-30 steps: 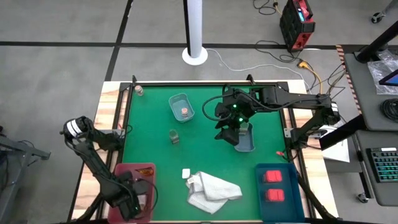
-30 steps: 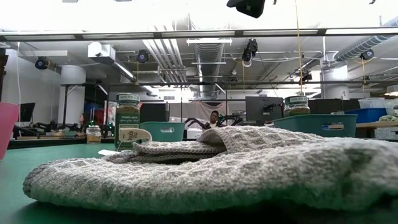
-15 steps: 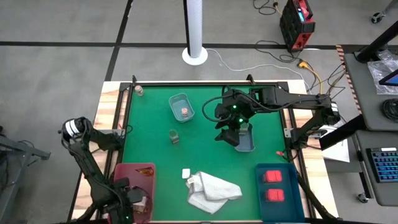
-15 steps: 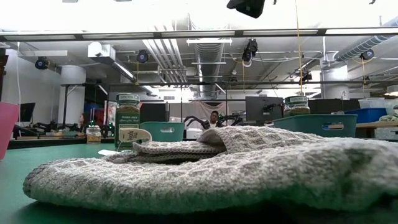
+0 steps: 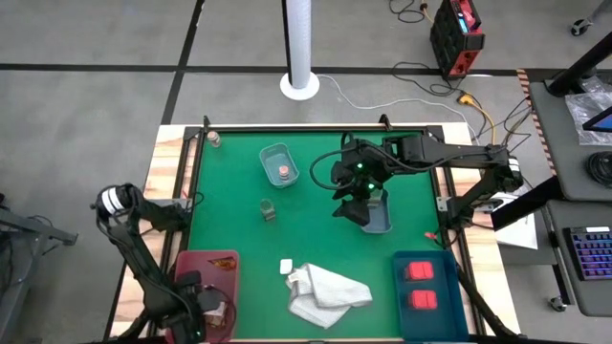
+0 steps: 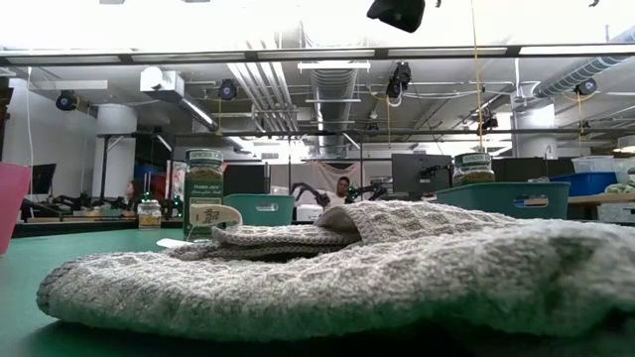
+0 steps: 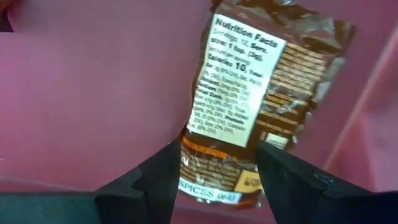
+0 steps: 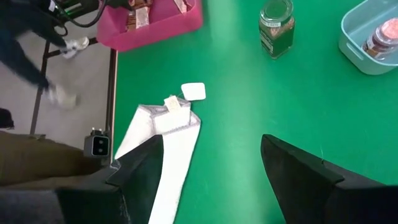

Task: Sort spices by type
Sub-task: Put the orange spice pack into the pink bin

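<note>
My left gripper [image 5: 203, 311] hangs open over the pink tray [image 5: 191, 266] at the table's near left corner. In the left wrist view its fingers [image 7: 155, 183] stand on either side of the near end of a brown packet [image 7: 239, 93], which lies label up in the pink tray [image 7: 93, 93]. My right gripper [image 5: 356, 205] is open and empty, above the table beside a pale tray [image 5: 380, 222] holding a greenish jar [image 6: 474, 167]. Another greenish jar [image 5: 268, 210] stands upright on the green mat. A pink-topped jar [image 5: 284, 172] sits in the far pale tray [image 5: 272, 153]. My left gripper comes at the brown packet from above, one finger beside each long edge of its near end [image 7: 214, 180]. I cannot tell whether the fingers touch it. The packet lies on the pink tray's floor.
A white knitted cloth [image 5: 327, 291] lies near the table's near edge, with a small white card [image 5: 285, 266] beside it. Two red blocks [image 5: 419, 271] sit in the blue tray [image 5: 400, 306] at the near right. A small jar [image 5: 214, 139] stands at the far left corner.
My left gripper has drawn a little toward the table's near edge over the pink tray, and the brown packet now shows beside it in the high view. The right arm has stayed almost still.
</note>
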